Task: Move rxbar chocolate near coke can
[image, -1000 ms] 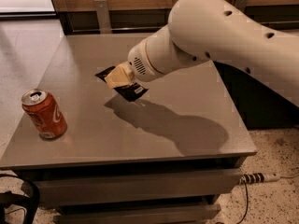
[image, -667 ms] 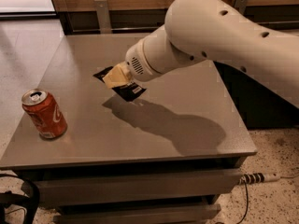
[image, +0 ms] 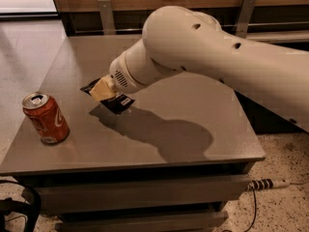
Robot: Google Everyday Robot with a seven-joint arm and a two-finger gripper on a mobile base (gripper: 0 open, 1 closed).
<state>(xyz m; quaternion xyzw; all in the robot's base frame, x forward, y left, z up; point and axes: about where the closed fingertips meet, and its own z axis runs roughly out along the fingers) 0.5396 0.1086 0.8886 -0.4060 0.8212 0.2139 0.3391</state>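
Observation:
The rxbar chocolate, a flat bar in a black wrapper with white lettering, is held a little above the grey table, with its shadow just beneath it. My gripper is shut on it, and a tan finger pad covers the middle of the bar. The coke can, red with a silver top, stands upright near the table's front left corner. The bar is to the right of the can and a bit farther back, roughly one can's height away. My large white arm reaches in from the right.
A wooden wall with metal brackets runs behind the table. A power strip and its cable lie on the speckled floor at the front right. Black cables lie at the lower left.
My gripper has moved left and toward the front of the table with the bar in it, closer to the coke can. The can has not moved.

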